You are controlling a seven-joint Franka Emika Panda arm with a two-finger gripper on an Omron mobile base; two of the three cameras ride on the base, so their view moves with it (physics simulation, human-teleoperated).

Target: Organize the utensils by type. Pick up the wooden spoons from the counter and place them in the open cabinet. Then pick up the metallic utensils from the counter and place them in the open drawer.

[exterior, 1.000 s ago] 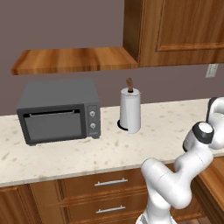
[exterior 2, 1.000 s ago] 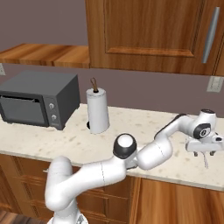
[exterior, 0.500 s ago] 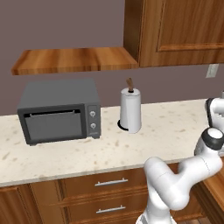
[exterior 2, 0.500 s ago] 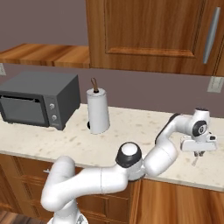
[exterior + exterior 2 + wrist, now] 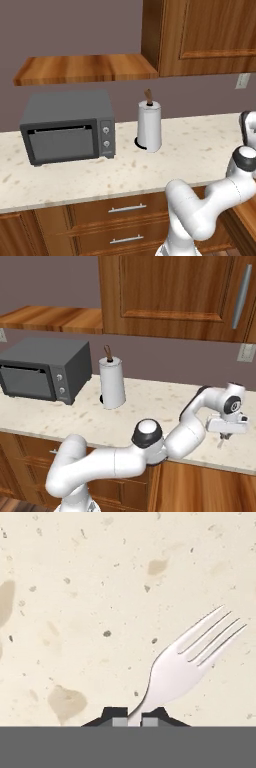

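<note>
Fork (image 5: 187, 662) between my jaws: my gripper (image 5: 134, 721) is closed on its thin neck, the silver head and tines fanning out just ahead of my fingertips over the speckled counter (image 5: 75, 587) (a metal piece, so I judge this is the drawer half of the job). Whether it has left the stone I can't quite tell. The carry to the open drawer remains; no wooden spoon lies near my jaws

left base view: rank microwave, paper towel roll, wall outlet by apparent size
1. microwave
2. paper towel roll
3. wall outlet
The outlet sits farther back, but the gap is wide enough to rank.
</note>
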